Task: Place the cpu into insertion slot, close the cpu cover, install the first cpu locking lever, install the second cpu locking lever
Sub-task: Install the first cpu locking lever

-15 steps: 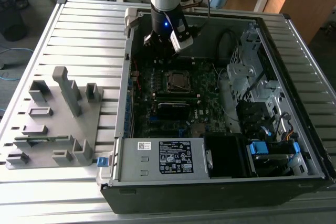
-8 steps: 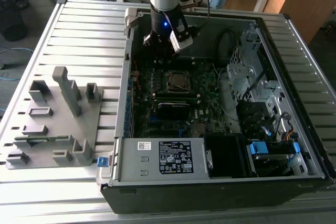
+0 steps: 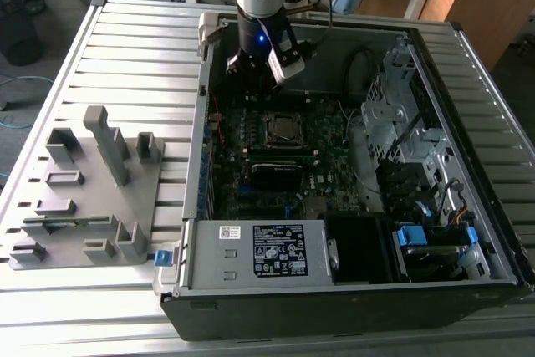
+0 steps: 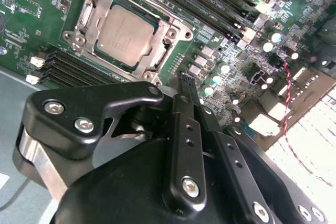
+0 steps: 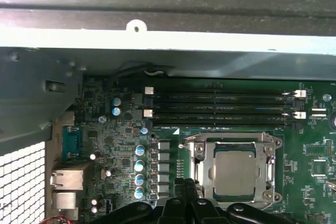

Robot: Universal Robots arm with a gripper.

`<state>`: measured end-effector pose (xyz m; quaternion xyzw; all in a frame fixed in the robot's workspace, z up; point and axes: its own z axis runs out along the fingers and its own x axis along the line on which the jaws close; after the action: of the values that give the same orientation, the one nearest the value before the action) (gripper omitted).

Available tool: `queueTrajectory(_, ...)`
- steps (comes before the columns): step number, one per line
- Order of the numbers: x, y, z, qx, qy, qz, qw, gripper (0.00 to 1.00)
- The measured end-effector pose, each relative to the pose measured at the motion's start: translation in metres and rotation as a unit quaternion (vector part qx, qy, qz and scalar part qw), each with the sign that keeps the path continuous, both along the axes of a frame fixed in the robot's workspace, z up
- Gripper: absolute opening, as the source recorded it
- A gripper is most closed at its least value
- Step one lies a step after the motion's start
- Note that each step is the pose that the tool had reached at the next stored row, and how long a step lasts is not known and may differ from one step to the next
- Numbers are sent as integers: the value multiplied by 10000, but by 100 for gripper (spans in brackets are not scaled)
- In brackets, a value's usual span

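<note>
right now your tool (image 4: pixel 185 83) has its fingers drawn together with nothing between them. it hangs over the motherboard (image 3: pixel 330 144), inside the open computer case (image 3: pixel 194 173) on the slatted table (image 3: pixel 134 48). the cpu (image 4: pixel 126 35) lies flat in its socket near the middle of the board, just beside the fingertips and apart from them. the cpu cover (image 4: pixel 167 39) lies down around the chip, its window framing the metal top. you cannot tell whether the tips touch the board.
</note>
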<state>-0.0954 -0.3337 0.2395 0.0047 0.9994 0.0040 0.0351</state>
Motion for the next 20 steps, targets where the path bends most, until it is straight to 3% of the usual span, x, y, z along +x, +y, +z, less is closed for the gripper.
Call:
queueTrajectory(7,-88,2,-7,1,-3,-1,10000,10)
queueTrajectory(20,-89,16,-6,14,-6,0,10000,10)
